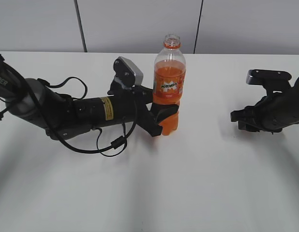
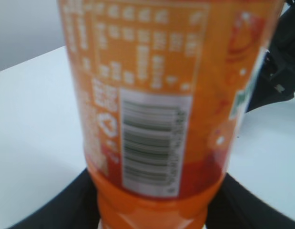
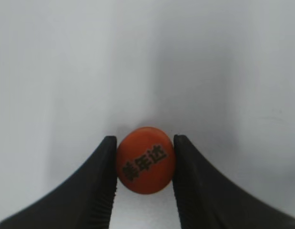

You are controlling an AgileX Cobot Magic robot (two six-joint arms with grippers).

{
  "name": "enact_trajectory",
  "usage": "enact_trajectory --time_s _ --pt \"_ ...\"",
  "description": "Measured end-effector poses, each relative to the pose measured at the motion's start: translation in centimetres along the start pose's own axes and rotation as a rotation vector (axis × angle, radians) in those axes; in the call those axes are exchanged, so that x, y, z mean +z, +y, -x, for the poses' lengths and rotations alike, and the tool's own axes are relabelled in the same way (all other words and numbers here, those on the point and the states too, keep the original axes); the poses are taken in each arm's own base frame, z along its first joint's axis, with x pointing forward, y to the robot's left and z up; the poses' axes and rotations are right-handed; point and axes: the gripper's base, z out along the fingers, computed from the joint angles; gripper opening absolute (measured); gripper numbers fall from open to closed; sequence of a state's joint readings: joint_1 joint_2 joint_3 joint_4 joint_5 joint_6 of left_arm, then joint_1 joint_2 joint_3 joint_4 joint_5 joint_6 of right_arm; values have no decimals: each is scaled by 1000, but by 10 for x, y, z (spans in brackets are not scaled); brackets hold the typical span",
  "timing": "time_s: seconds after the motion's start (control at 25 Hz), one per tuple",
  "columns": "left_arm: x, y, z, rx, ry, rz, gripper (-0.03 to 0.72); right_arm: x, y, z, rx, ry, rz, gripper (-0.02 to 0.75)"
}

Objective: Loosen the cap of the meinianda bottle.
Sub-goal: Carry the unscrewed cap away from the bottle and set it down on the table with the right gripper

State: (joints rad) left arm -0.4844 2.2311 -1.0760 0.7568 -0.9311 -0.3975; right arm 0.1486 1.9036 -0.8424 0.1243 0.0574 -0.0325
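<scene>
1. Orange and round, the cap sits pinched between the right gripper's two black fingers, dark characters on its top, white table behind it. It is off the bottle and well to the right of it.
2. The bottle stands upright near the table's middle, its neck bare and open, soda up to the shoulder.
3. The left gripper clasps the bottle's lower body below the label; in the left wrist view, dark fingers flank the base on both sides.
4. In the exterior view, the right gripper hangs low over the table, well apart from the bottle.
5. Judged from this, the loosening is done and more.
6. Risks from here:
   - The open bottle could spill if the left arm tilts or jerks it, since nothing seals the neck.
   - Squeezing harder could push soda up and out, as the body is likely soft plastic.
   - The cap is small and gripped by its edge, so it could slip or roll away if the fingers ease unevenly.
</scene>
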Motion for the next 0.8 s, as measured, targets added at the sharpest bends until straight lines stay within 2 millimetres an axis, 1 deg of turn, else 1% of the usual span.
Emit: enact_trajectory --time_s 0.28,0.36,0.68,0.8 --pt "0 0 0 0 0 0 373 0 0 0 0 1 0 273" --pt "0 0 0 0 0 0 373 0 0 0 0 2 0 284" --pt "0 0 0 0 0 0 373 0 0 0 0 2 0 419" --pt "0 0 0 0 0 0 373 0 0 -1 1 12 0 437"
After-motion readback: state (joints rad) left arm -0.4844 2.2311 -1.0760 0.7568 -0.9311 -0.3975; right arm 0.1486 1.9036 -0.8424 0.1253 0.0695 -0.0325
